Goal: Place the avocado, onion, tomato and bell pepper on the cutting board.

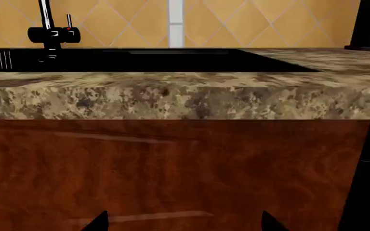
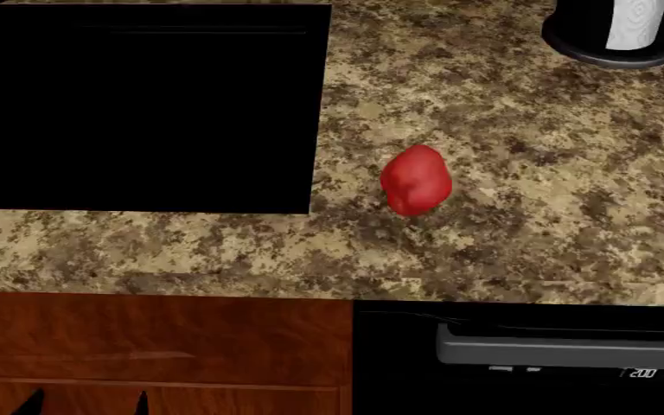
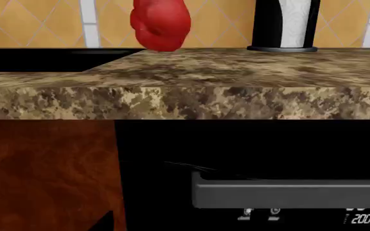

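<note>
The bell pepper is alone in mid-air above the granite worktop, just right of the black sink; no cutting board shows. The nearer right arm should probably rise above the worktop edge first, then descend over the pepper's lumpy middle. Both tools hang below the worktop, holding nothing; the left tool shows two spread tips, while the right tool's opening cannot be told.

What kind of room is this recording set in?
Most likely a kitchen: a granite counter with a black sink and faucet, tiled backsplash, and an appliance front below.
</note>
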Robot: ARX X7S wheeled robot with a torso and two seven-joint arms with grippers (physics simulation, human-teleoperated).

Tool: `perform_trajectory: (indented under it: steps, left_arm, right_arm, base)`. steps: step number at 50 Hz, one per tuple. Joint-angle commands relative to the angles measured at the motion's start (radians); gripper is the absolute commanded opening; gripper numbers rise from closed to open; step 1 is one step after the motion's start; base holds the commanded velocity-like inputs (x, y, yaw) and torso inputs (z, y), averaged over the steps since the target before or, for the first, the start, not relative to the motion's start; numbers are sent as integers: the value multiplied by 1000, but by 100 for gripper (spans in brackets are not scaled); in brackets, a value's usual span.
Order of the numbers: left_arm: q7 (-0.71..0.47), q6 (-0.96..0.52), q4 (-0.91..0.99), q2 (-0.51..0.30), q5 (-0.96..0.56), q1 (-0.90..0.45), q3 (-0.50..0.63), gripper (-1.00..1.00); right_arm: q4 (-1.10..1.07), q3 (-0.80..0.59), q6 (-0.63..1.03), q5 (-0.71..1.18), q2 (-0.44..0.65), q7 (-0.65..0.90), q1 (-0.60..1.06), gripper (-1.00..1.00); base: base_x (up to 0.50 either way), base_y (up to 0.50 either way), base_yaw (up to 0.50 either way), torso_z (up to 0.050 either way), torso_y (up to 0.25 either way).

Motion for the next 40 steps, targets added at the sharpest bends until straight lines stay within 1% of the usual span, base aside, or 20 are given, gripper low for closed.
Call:
perform_trajectory:
  steps: [1, 13, 14, 19, 27, 40]
  left_arm:
    - [-12, -1, 0, -10, -10, -1, 12, 100]
    - [-59, -4, -2, -46, -33, -3, 56, 100]
    - [-16, -4, 1, -10, 1, -1, 14, 100]
    - [-55, -26, -15, -29, -3, -12, 41, 100]
    - [-80, -27, -25, -46, -21, -17, 62, 100]
    - [-105, -32, -26, -66, -42, -20, 86, 100]
  right_arm:
    - [-6, -23, 4, 20, 20, 23, -2, 100]
    - [-2, -60, 2, 43, 48, 61, 2, 100]
    - [-1, -14, 2, 3, 10, 16, 0, 100]
    - [-3, -40, 3, 24, 31, 41, 1, 100]
    - [-4, -63, 8, 41, 50, 61, 3, 100]
    - [-12, -91, 13, 53, 71, 83, 4, 100]
  base:
    - [0, 0, 0, 0, 0]
    - [0, 0, 0, 0, 0]
    - [0, 0, 0, 0, 0]
    - [0, 0, 0, 0, 0]
    - [0, 0, 0, 0, 0]
    - [0, 500, 0, 0, 0]
